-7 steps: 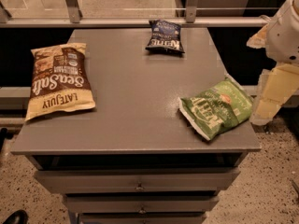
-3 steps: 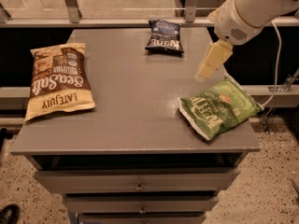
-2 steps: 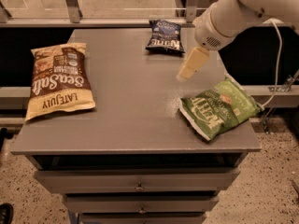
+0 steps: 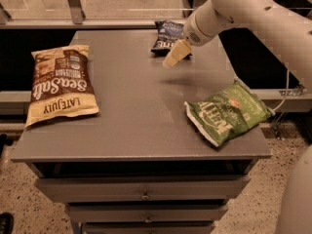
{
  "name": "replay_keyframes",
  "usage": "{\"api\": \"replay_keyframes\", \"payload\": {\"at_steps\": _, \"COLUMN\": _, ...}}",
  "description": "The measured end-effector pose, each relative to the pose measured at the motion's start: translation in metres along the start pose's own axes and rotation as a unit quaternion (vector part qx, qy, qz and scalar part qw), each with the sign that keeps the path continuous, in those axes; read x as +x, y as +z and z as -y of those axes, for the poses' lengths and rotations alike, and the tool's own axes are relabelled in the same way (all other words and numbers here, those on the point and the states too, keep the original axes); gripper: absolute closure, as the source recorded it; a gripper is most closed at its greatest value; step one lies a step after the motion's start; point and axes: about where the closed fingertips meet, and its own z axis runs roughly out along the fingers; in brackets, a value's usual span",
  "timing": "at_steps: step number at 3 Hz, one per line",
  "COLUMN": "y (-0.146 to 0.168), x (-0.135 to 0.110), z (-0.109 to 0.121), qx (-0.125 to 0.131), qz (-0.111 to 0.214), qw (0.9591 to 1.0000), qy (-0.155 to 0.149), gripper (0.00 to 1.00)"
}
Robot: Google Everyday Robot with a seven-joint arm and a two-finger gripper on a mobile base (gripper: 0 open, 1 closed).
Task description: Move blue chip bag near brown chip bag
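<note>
The blue chip bag [image 4: 167,34] lies flat at the far edge of the grey table [image 4: 131,116], right of centre. The brown chip bag [image 4: 59,84] lies flat at the table's left side, well apart from the blue one. My gripper [image 4: 173,56] hangs over the table just in front of the blue chip bag, at its near right corner, and covers part of it. The gripper holds nothing that I can see. The white arm [image 4: 243,9] reaches in from the upper right.
A green chip bag [image 4: 226,112] lies at the table's right front, reaching over the right edge. Drawers [image 4: 144,194] sit under the tabletop. A rail and glass partition [image 4: 73,4] run behind the table's far edge.
The arm has swung in from the right over the table and moved left and back, so the gripper now sits right at the blue chip bag. The bags have not moved.
</note>
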Motion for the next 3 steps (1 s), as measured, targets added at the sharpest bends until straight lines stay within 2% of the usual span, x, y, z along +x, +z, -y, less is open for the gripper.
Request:
{"api": "replay_keyframes", "payload": {"at_steps": 1, "y": 0.019, "x": -0.013, "z": 0.025, "qx": 0.000, "qz": 0.017, "qw": 0.9987, "qy": 0.048, "gripper": 0.00}}
{"api": "replay_keyframes", "payload": {"at_steps": 2, "y": 0.038, "x": -0.013, "z": 0.042, "qx": -0.008, "qz": 0.017, "qw": 0.9962, "qy": 0.085, "gripper": 0.00}}
{"api": "replay_keyframes", "payload": {"at_steps": 3, "y": 0.058, "x": -0.002, "z": 0.052, "qx": -0.018, "qz": 0.005, "qw": 0.9934, "qy": 0.113, "gripper": 0.00}}
